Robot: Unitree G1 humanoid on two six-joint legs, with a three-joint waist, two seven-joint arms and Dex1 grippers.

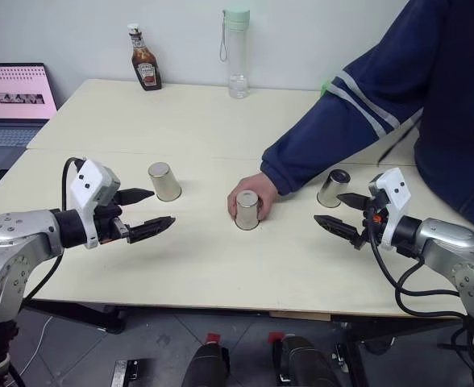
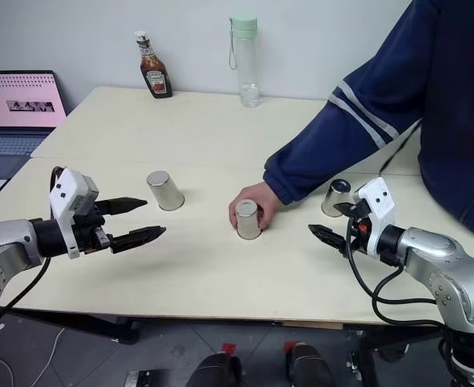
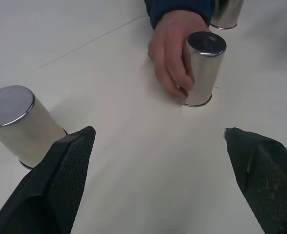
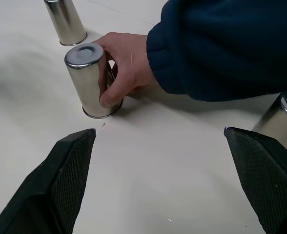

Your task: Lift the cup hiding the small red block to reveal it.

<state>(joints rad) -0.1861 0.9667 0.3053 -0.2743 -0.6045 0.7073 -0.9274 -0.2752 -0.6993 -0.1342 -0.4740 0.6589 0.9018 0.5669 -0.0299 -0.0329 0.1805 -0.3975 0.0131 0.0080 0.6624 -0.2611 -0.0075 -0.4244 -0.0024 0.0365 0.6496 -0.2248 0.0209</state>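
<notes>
Three identical steel cups stand upside down in a row on the pale counter (image 1: 189, 121). The middle cup (image 1: 247, 210) sits near the centre of the counter, with a person's hand (image 1: 249, 193) wrapped around its far side, fingers touching the metal; the sleeve (image 1: 342, 121) is dark blue with pale stripes and reaches in from 2 o'clock. The left cup (image 1: 164, 181) stands at 9 o'clock from the middle one, well apart and untouched. The right cup (image 1: 333, 187) stands at 3 o'clock from the middle one, just behind the right arm's pincer.

The left pincer (image 1: 144, 211) hangs above the counter at 8 o'clock from the middle cup, fingers spread wide, gripping nothing. The right pincer (image 1: 338, 211) hangs at 4 o'clock from the middle cup, fingers likewise wide apart and empty.

The small red block cannot be seen; which cup covers it cannot be told.

At the counter's far edge, 12 o'clock, stand a sauce bottle (image 1: 145, 58) and a clear water bottle (image 1: 237, 53). A laptop (image 1: 13, 101) sits off to 10 o'clock.
</notes>
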